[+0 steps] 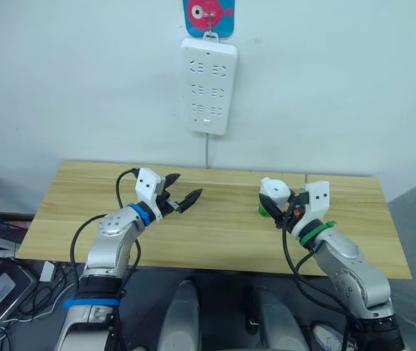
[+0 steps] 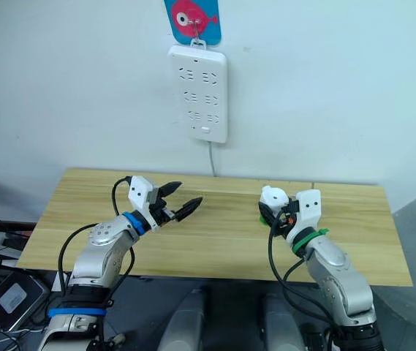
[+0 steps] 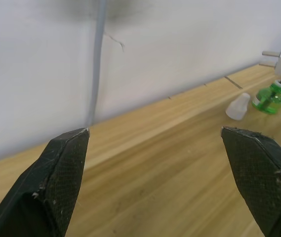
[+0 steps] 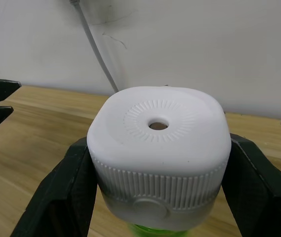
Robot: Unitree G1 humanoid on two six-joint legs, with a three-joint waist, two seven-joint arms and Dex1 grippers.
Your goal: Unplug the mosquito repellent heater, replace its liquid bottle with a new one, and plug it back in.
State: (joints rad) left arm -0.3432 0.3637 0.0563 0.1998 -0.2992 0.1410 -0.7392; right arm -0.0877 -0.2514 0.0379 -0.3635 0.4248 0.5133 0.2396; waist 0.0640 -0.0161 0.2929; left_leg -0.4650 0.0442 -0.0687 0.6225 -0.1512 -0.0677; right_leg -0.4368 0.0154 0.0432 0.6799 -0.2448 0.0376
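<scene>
White wall, power strip (image 1: 208,86) hung above wooden counter (image 1: 215,234). We held mosquito repellent heater (image 4: 159,148) clamped in right hand (image 4: 155,197); left hand (image 1: 181,196) spread, empty. Bottle swap underway, we judged; next, replugging.

A long white plastic power strip (image 1: 208,85) hung upright on the pale wall from a blue card printed with a red fish (image 1: 209,17). Its grey cable (image 1: 207,151) dropped behind the light wooden worktop (image 1: 215,232). A small translucent white cap (image 3: 238,106) stood on the worktop.
</scene>
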